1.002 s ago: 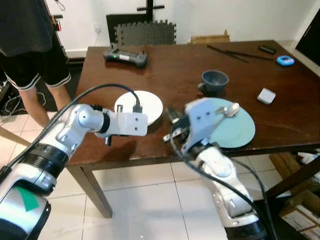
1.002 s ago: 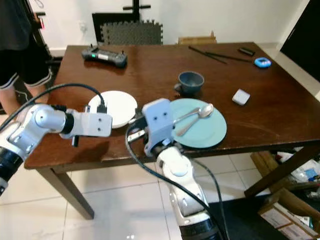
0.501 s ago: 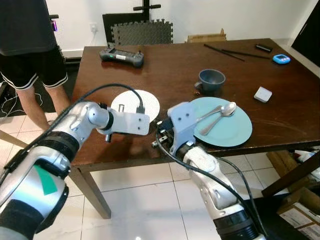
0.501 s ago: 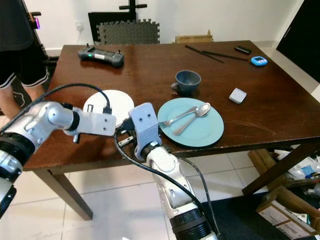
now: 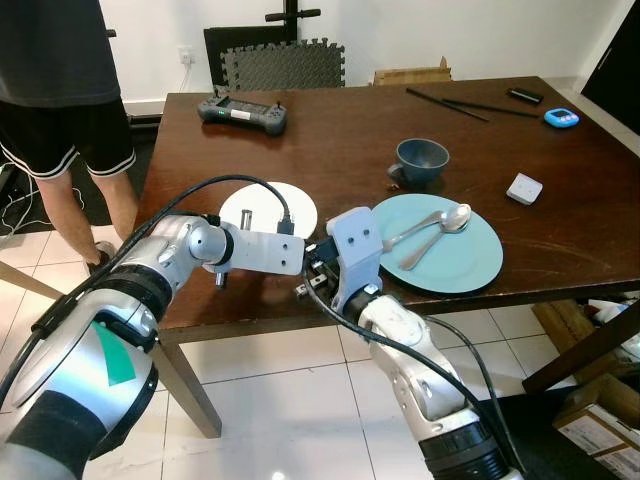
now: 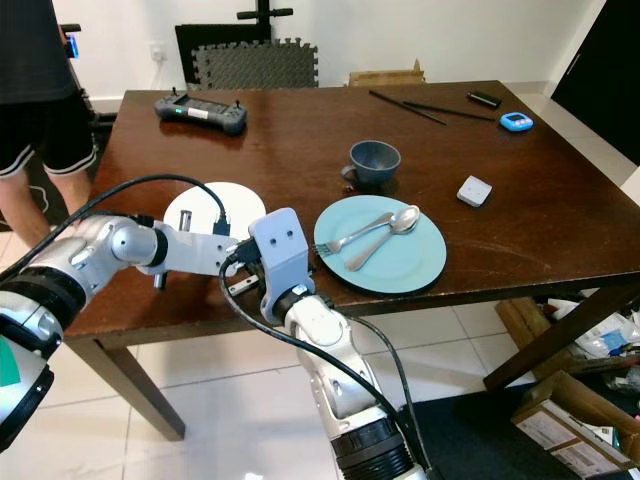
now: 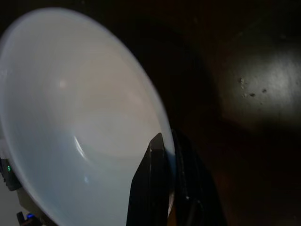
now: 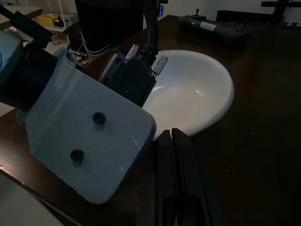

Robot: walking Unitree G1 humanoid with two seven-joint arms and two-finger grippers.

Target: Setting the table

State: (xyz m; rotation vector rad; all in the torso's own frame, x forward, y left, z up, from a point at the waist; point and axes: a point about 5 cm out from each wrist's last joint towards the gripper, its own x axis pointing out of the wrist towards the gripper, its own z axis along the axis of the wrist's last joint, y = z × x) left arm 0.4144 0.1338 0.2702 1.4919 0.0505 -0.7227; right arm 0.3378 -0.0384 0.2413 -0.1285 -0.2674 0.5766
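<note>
Right hand (image 8: 171, 141) drawn back, beside white bowl (image 8: 193, 94)

**Four views, one shared bowl**

Both eye views look down from above the table's (image 5: 330, 150) near edge toward 12 o'clock. Each wrist view sits close above the tabletop; all four share the white bowl (image 8: 197, 92).

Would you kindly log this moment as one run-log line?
left gripper: shut on white bowl rim | right gripper: shut, beside it | blue plate: holds spoon, fork
</note>
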